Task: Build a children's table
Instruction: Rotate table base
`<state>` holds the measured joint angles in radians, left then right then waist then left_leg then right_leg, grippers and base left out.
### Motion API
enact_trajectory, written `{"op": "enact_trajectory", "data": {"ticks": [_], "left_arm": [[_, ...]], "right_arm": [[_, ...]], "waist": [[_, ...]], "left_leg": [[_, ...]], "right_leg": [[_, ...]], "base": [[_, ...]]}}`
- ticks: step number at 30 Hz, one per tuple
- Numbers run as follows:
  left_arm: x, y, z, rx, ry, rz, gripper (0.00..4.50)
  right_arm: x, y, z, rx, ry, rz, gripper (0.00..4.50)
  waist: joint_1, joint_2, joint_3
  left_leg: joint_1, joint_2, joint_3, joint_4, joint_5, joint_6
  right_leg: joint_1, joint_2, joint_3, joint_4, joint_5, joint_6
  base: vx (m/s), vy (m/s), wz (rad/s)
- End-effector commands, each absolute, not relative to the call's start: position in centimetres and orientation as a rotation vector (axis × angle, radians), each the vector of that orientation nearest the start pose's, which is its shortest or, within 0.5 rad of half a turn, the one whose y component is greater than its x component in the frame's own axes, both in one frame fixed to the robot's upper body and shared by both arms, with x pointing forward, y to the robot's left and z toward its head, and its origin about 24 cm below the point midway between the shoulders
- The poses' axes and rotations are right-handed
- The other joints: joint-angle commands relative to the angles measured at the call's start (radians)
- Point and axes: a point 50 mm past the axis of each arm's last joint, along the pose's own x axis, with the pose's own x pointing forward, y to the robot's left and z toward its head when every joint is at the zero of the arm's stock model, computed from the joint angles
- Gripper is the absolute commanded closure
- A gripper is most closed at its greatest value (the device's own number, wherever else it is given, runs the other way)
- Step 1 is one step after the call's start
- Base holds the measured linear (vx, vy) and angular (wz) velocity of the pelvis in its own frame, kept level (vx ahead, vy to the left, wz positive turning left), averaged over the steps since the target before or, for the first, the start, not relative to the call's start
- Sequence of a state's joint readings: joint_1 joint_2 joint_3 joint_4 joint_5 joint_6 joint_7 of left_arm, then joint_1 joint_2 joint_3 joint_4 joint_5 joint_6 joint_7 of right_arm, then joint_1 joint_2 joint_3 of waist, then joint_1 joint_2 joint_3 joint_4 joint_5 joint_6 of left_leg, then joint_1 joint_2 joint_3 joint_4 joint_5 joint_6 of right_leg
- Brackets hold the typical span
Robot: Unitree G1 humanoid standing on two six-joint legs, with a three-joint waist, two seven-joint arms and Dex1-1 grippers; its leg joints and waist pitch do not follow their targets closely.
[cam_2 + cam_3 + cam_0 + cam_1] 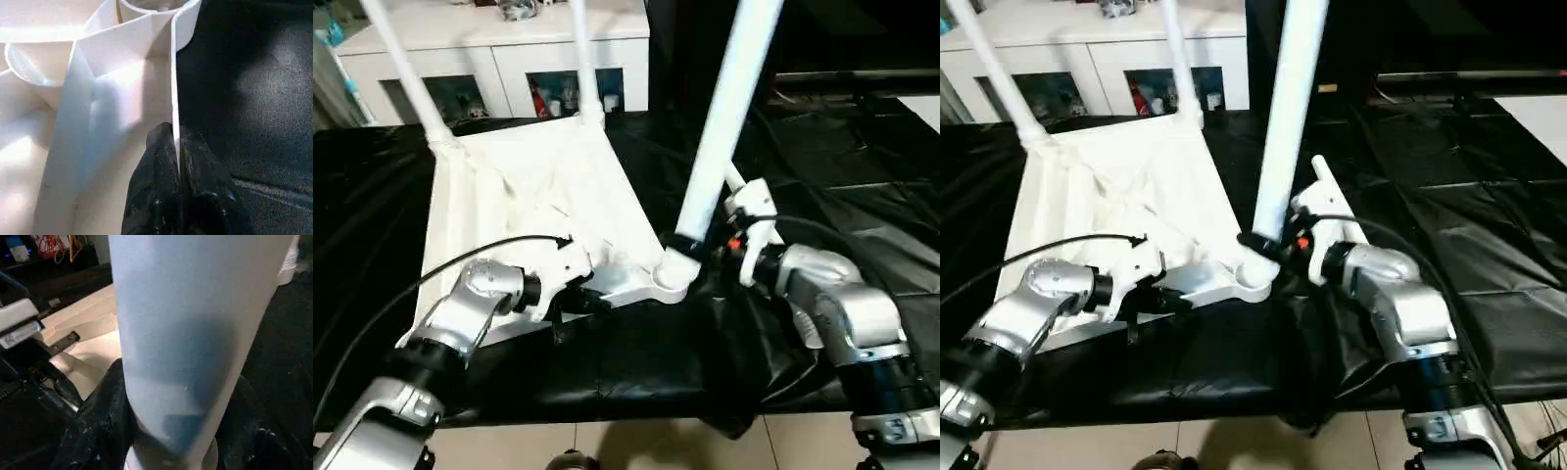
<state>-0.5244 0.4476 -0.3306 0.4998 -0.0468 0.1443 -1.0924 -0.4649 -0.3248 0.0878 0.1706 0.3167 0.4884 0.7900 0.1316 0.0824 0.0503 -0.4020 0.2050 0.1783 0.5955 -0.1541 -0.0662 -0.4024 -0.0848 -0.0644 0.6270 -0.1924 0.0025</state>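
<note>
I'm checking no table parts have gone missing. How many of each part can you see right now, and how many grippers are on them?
Tabletop: 1
Legs standing in corner sockets: 3 (far left, far right, near right)
Legs lying on the black cloth: 1
Grippers on parts: 2 (left gripper on the tabletop's rim, right gripper around the near right leg)
Total: 7

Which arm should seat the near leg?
Right. Its gripper already clamps that leg just above the corner socket; the left gripper is pinching the tabletop's rim, steadying it.

head stereo pair looks down over both forearms; each wrist camera peers close along its own fingers [161, 186], sharing the upturned tabletop [538, 186].
</note>
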Motion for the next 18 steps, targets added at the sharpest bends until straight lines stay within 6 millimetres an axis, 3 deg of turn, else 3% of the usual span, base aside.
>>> {"op": "enact_trajectory", "data": {"ticks": [1,2,3,4,6,10,18], "left_arm": [[30.7,14.2,4.9,0.359,0.397,-1.231,4.50],[30.6,14.2,4.8,0.360,0.391,-1.222,4.50],[30.5,14.2,4.8,0.355,0.380,-1.218,4.50],[30.5,14.2,4.9,0.345,0.367,-1.207,4.50],[30.5,14.3,4.9,0.338,0.358,-1.199,4.50],[30.4,14.3,5.1,0.329,0.339,-1.193,4.50],[29.4,14.7,4.5,0.364,0.412,-1.265,4.50]], "right_arm": [[31.5,-12.7,9.5,0.002,0.240,0.969,2.62],[31.5,-12.4,9.3,-0.013,0.250,0.981,2.62],[31.6,-12.2,9.2,-0.031,0.257,0.990,2.62],[31.8,-12.1,9.1,-0.043,0.264,0.993,2.62],[31.9,-12.0,9.1,-0.051,0.269,0.994,2.62],[32.3,-11.9,9.2,-0.063,0.276,1.000,2.62],[33.2,-11.8,8.7,-0.069,0.297,0.989,2.62]], "waist": [[-0.006,-0.032,-0.072],[-0.006,-0.030,-0.072],[-0.009,-0.043,-0.072],[-0.009,-0.037,-0.071],[-0.010,-0.034,-0.072],[-0.014,-0.046,-0.073],[-0.023,-0.043,-0.073]], "left_leg": [[0.026,0.023,-0.006,-0.068,-0.209,0.014],[0.025,0.022,-0.005,-0.068,-0.207,0.014],[0.023,0.022,-0.004,-0.068,-0.204,0.016],[0.024,0.022,-0.005,-0.069,-0.198,0.017],[0.027,0.023,-0.005,-0.069,-0.207,0.010],[0.024,0.022,-0.006,-0.069,-0.202,0.011],[0.025,0.021,-0.004,-0.067,-0.194,0.014]], "right_leg": [[0.037,-0.059,0.041,-0.081,-0.268,-0.162],[0.035,-0.058,0.041,-0.081,-0.266,-0.156],[0.037,-0.058,0.041,-0.081,-0.262,-0.154],[0.036,-0.057,0.041,-0.080,-0.260,-0.153],[0.034,-0.057,0.041,-0.081,-0.261,-0.155],[0.037,-0.057,0.041,-0.075,-0.223,-0.162],[0.038,-0.054,0.040,-0.073,-0.191,-0.184]], "base": [[0.000,0.000,0.00],[0.000,0.000,0.00],[0.000,0.000,0.00],[0.000,0.000,0.00],[0.000,0.000,0.00],[0.000,0.000,0.00],[0.000,0.000,0.00]]}}
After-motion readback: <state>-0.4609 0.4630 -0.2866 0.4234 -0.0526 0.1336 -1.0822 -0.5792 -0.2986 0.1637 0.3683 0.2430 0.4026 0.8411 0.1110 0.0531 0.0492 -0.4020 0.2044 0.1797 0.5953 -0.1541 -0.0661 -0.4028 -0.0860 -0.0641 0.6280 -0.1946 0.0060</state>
